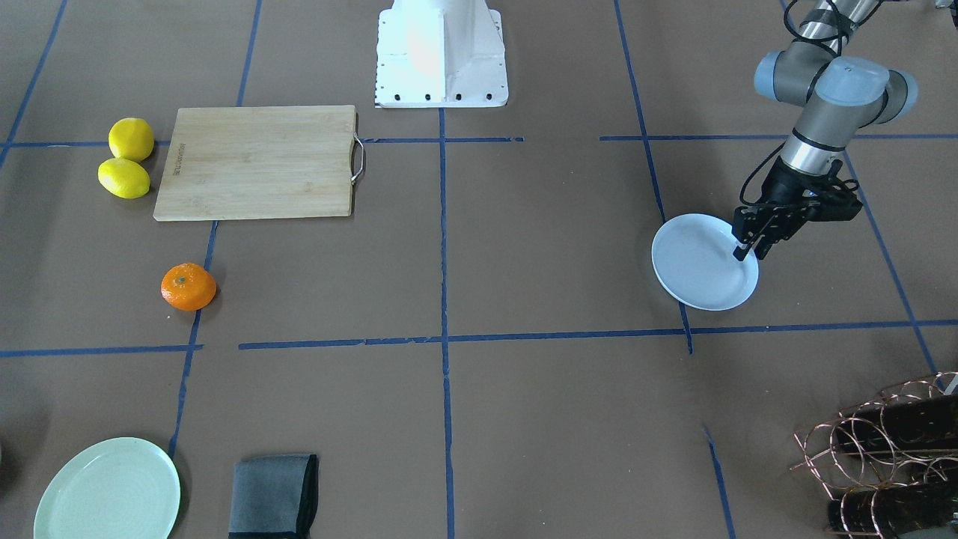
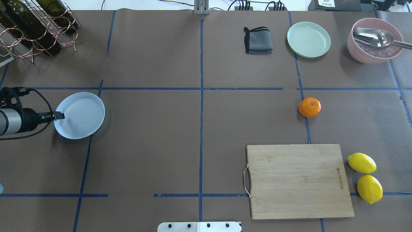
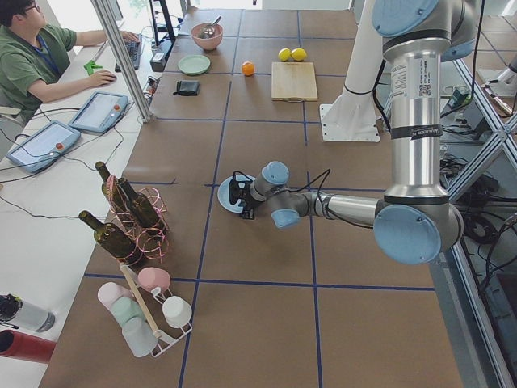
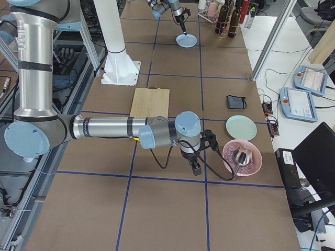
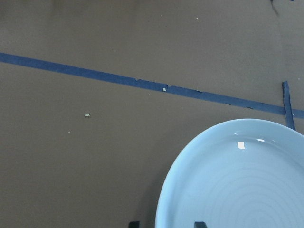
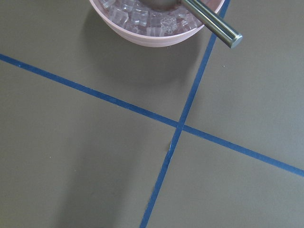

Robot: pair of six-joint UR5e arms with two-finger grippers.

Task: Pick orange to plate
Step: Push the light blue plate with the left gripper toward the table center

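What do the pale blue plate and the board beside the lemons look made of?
The plate looks like glazed ceramic or glossy plastic: smooth, pale blue, small bright highlights, faint concentric rings; the look leaves it open. The board looks like bamboo or light wood, matte, with visible lengthwise strips and grain.

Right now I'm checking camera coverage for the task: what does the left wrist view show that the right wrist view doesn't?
Left wrist only: the plate, with the left gripper straddling its rim. Right wrist only: a pink bowl of clear cubes holding a metal spoon. Both: the brown table with blue tape lines. Neither shows the orange.
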